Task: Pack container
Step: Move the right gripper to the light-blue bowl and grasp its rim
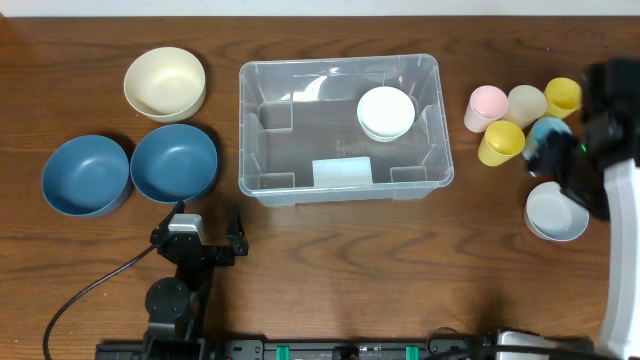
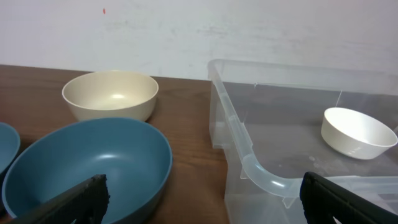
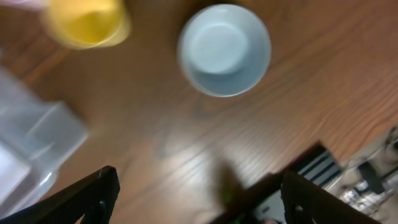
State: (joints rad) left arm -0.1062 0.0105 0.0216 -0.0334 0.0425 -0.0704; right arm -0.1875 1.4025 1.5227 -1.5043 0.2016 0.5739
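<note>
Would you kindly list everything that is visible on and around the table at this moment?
container: one, clear, centre of the table
white bowl: one, white, inside the container, far right part
label: one, pale, inside the container at its near wall
cream bowl: one, cream, left of the container, far side
blue bowls: two, dark blue, side by side left of the container
cups: five, pink, beige, two yellow, one blue, clustered right of the container
pale bowl: one, pale blue-grey, near right
table: one, dark wood
left gripper: one, black, open, near the blue bowls
right gripper: one, black, open, above the pale bowl
</note>
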